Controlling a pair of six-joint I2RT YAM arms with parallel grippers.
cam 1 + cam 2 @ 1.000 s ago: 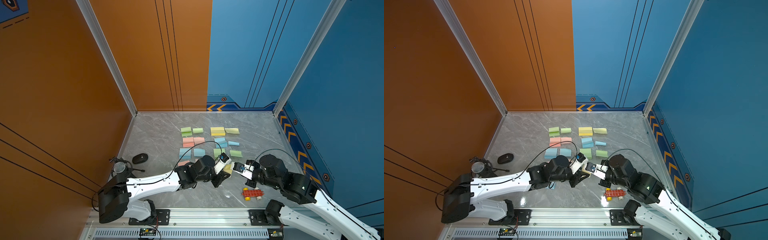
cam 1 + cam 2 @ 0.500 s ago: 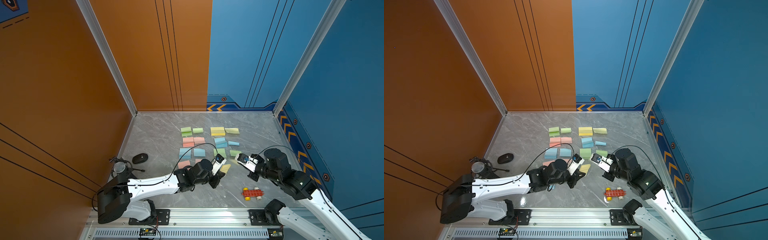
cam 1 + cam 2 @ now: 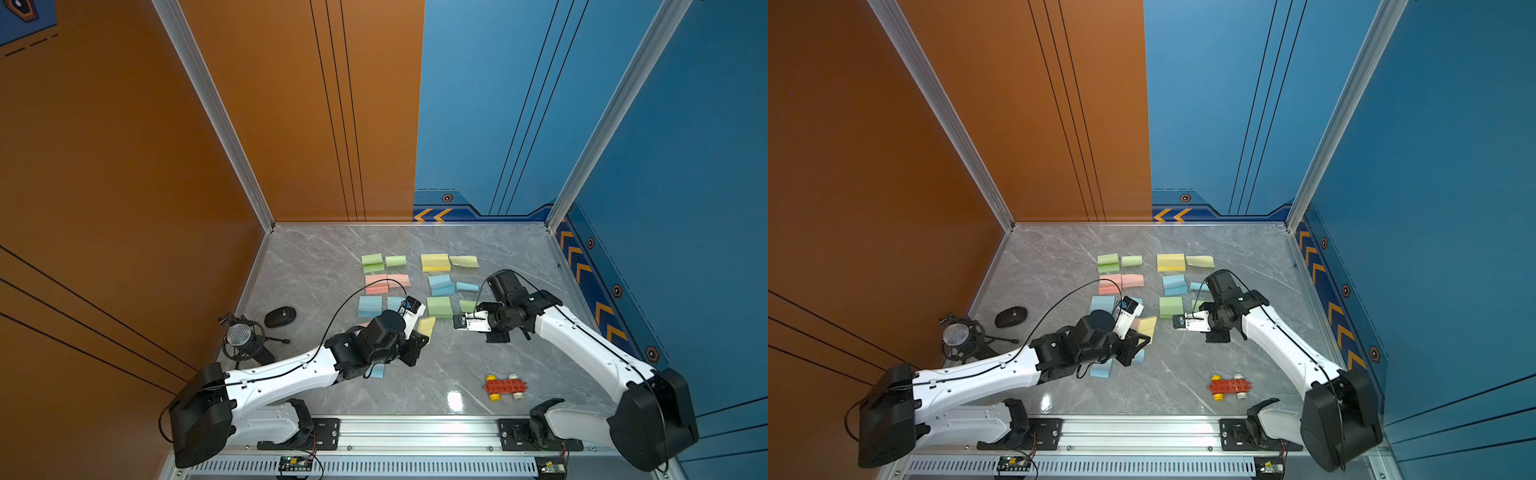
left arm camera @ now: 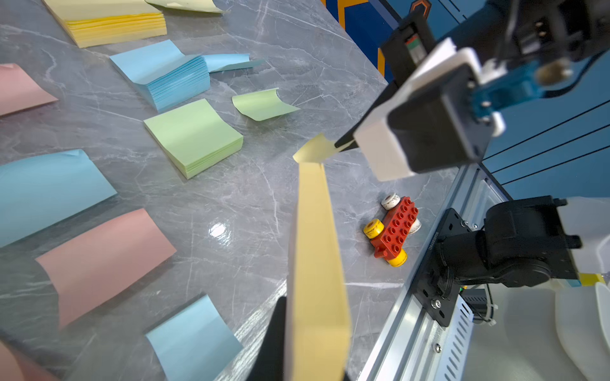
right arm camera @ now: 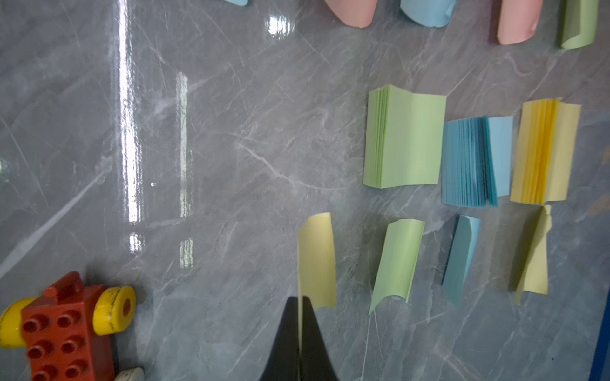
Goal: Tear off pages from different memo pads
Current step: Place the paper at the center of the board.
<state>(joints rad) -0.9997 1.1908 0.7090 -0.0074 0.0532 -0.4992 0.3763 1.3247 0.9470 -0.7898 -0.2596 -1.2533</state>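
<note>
Clamping yellow pad (image 4: 315, 264) in left gripper (image 3: 420, 337), jaws closed on its sides, pad lifted off table (image 3: 324, 266) around centre. Pinching yellow page (image 5: 318, 257) in right gripper (image 5: 299, 305), fingers pressed together on the thin sheet edge, just right of yellow pad. Only overlapping that pad's top end in left wrist view; torn free. Curling away from the fingertips over bare table.

Lying flat farther back, in rows: green pad (image 4: 194, 137) closest, then blue pad (image 4: 161, 76), then far yellow pad (image 4: 109, 19). Curled up just right of green pad: green page (image 4: 262, 105), loose. More pink and blue sheets to the left; pad or page hard to tell.

Sitting near right: toy car (image 3: 505, 386), well apart from both grippers. Standing at left edge: mic (image 3: 239, 334), mouse (image 3: 280, 316) just beside it.
</note>
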